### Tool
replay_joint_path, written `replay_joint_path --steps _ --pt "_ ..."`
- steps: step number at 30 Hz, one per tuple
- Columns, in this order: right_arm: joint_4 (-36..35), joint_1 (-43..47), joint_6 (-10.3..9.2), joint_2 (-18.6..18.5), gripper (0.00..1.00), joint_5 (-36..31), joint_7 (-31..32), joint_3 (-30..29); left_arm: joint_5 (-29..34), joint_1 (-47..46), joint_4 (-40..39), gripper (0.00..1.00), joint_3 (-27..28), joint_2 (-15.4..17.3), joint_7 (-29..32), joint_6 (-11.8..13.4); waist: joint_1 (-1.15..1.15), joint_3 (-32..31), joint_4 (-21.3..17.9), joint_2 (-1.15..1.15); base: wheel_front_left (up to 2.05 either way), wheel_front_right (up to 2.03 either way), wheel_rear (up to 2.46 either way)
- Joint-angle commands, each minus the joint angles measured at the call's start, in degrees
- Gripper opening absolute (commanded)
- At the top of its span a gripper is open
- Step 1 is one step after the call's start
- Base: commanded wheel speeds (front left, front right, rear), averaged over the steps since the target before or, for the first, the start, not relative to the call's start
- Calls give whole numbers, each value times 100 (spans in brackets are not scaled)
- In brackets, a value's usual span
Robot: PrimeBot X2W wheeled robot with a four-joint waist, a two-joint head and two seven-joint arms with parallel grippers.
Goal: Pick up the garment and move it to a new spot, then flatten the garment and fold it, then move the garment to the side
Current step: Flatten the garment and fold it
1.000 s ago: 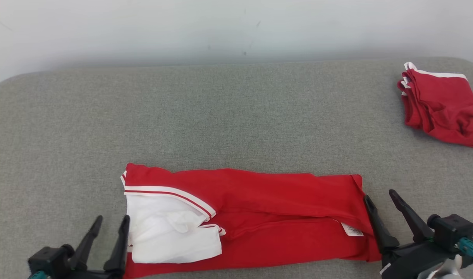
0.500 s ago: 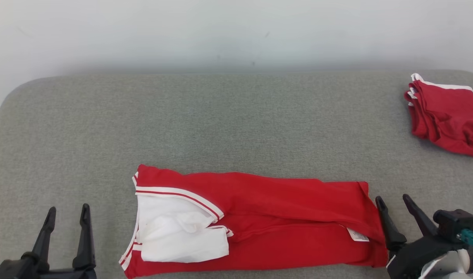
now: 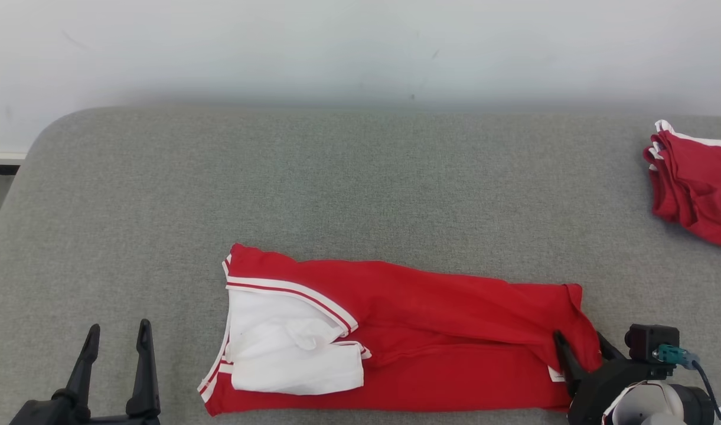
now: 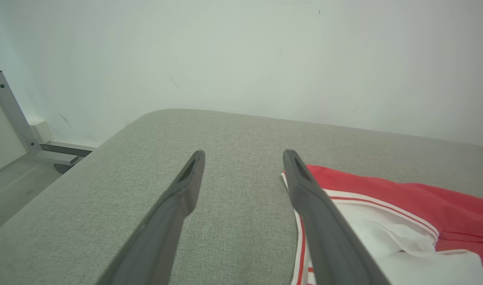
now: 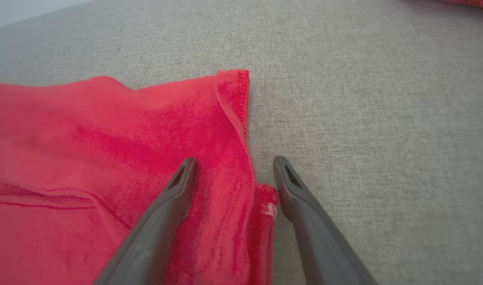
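Head view: the garment (image 3: 431, 330) is lying on the surface (image 3: 360, 189), long axis running left to right. The left gripper (image 3: 118, 326) is hovering apart from its left end, and the right gripper (image 3: 578, 337) is reaching its right end.
Left wrist view: the jaws are standing open, with the garment lying to their right.
Right wrist view: the open jaws are straddling the garment's right edge, nothing gripped.

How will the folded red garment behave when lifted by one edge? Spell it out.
Probably floppy: the red garment lies in soft wrinkled layers. Lifted at the right pincer, the fold likely sags open. Seems light: thin cloth.

Plain test room: grey padded table (image 3: 336, 177) against bare white wall (image 3: 336, 47).
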Motion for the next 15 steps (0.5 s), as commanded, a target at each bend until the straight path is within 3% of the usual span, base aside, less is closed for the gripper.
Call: replay_joint_path --steps 1,4,5,6,7,15 --pt "145 -55 -15 24 100 -48 3 11 15 -41 13 100 -11 -1 -18 -3 -1 -22 24 -1 0 0 0" --pt "519 -66 -15 72 100 -13 42 97 -18 -25 20 100 -21 24 -18 0 -1 -52 45 -1 0 0 0" --pt "585 -68 -15 99 82 10 31 154 -31 -12 20 100 -25 29 -18 0 -1 -62 48 -1 0 0 0" --pt "617 -79 -15 107 10 30 -10 205 -40 5 18 100 -22 39 -18 -1 -1 -72 48 -1 0 0 0" --pt "639 -95 -15 119 0 79 -53 263 -46 24 12 100 -16 47 -18 -1 -1 -79 44 -1 0 0 0" --pt "778 -344 -17 -215 0 399 -327 253 -35 128 -23 100 0 77 -18 -1 -1 -158 -90 -1 0 0 0"
